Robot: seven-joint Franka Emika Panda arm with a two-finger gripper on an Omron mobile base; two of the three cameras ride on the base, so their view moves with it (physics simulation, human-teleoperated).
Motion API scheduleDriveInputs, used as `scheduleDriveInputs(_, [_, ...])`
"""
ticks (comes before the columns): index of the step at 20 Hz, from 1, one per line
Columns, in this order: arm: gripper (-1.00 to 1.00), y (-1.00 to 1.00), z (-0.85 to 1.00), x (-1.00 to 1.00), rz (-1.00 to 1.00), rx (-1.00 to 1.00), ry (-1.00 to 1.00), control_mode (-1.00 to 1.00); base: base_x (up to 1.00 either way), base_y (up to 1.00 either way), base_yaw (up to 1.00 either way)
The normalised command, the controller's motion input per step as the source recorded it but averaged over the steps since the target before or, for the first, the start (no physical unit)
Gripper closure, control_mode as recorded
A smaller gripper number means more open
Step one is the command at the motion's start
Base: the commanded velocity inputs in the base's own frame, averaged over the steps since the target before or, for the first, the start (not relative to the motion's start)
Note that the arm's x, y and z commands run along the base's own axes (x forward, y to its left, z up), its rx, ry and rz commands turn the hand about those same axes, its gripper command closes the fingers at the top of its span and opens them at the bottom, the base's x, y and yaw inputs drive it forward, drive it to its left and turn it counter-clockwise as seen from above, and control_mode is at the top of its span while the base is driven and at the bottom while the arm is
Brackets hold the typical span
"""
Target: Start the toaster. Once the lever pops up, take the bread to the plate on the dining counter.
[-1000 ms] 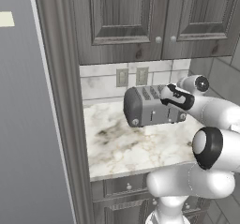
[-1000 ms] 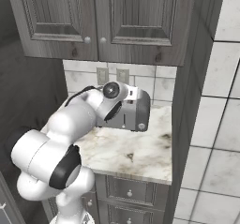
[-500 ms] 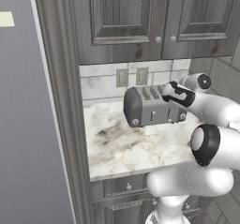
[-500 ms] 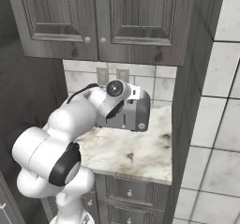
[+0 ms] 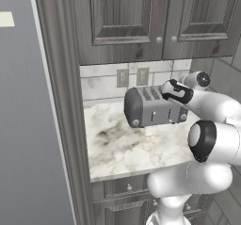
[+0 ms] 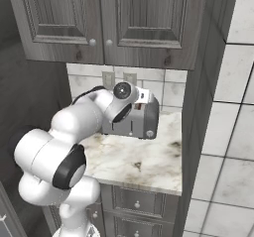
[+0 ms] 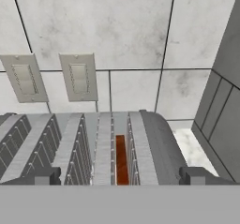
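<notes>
— How much room is there around that toaster [image 5: 153, 107]?

— Not a lot. It sits at the back of a narrow marble counter [image 5: 127, 146], close to the tiled wall [image 7: 117, 40]. A tall dark wood panel [image 5: 61, 101] closes the counter's left side, a grey tiled wall closes the right, and grey cabinets [image 6: 106, 20] hang overhead. The front half of the counter is bare.

— And the hand?

— The gripper [image 7: 119, 175] hangs just above the toaster's right end, jaws spread wide apart, nothing between them. In the hand view one fingertip [image 7: 44, 175] sits over the left slots and the other over the rounded right end.

— Anything in the slots?

— Yes, the bread [image 7: 121, 160], a thin brown strip seen edge-on, sunk in a slot near the right end, between the two fingertips. The other slots look empty.

— The wall behind?

— Two pale outlet plates [image 7: 79, 77] side by side above the toaster. Drawer fronts [image 6: 144, 201] run below the counter edge.
</notes>
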Motion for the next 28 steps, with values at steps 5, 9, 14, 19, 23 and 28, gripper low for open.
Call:
scheduleDriveInputs(5, [-1.00,0.00,-0.02,0.04,0.00,0.00,0.01,-1.00,0.00,0.00,0.00])
scheduleDriveInputs(9, [-1.00,0.00,-0.08,0.00,0.00,0.00,0.00,-1.00,0.00,0.00,0.00])
scheduleDriveInputs(14, [-1.00,0.00,-0.05,0.00,0.00,0.00,0.00,-1.00,0.00,0.00,0.00])
scheduleDriveInputs(19, [-1.00,0.00,0.00,0.00,0.00,0.00,0.01,-1.00,0.00,0.00,0.00])
scheduleDriveInputs(23, [-1.00,0.00,-0.01,0.00,0.00,0.00,0.00,-1.00,0.00,0.00,0.00])
scheduleDriveInputs(28, [-1.00,0.00,0.00,0.03,0.00,0.00,0.02,-1.00,0.00,0.00,0.00])
